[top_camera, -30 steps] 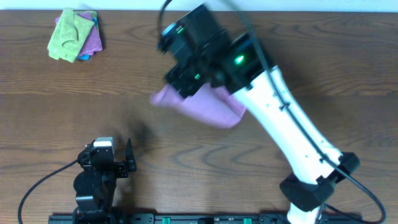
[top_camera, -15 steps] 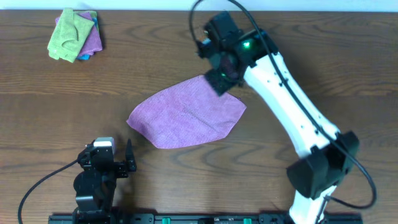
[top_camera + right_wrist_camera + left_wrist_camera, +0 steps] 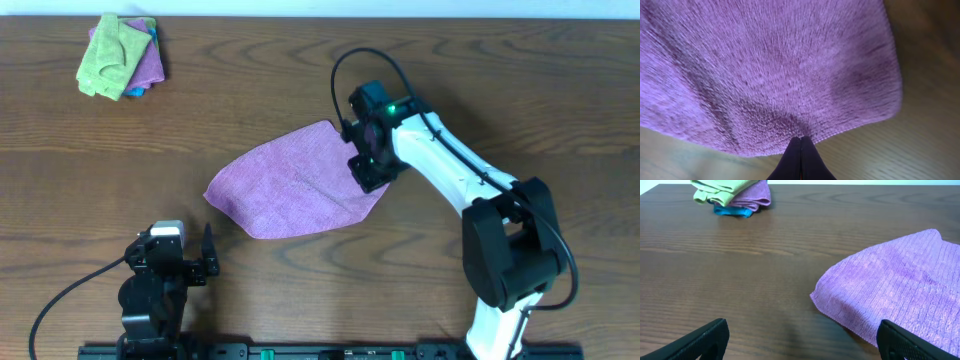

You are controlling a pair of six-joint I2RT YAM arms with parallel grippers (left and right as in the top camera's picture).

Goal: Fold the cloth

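Observation:
The purple cloth point(image 3: 290, 190) lies spread flat in the middle of the table, roughly diamond-shaped. My right gripper point(image 3: 368, 172) is down at its right edge. In the right wrist view the cloth point(image 3: 770, 65) fills much of the frame, and the right gripper point(image 3: 800, 138) is shut, its tips pressed together right at the cloth's hem. The fabric puckers there, and none shows between the fingers. My left gripper point(image 3: 175, 258) rests near the front edge, open and empty. In its own view the left gripper point(image 3: 802, 345) faces the cloth's point(image 3: 900, 290) near corner.
A stack of small folded cloths point(image 3: 120, 55), lime-green over pinkish-purple and blue, sits at the far left corner and also shows as the stack point(image 3: 735, 197) in the left wrist view. The right arm point(image 3: 470, 200) stretches across the table's right side.
The cloth dropped from the raised right gripper and spread flat. The right gripper then closed and came down from the cloth's far corner to its right edge. The left arm stayed still.

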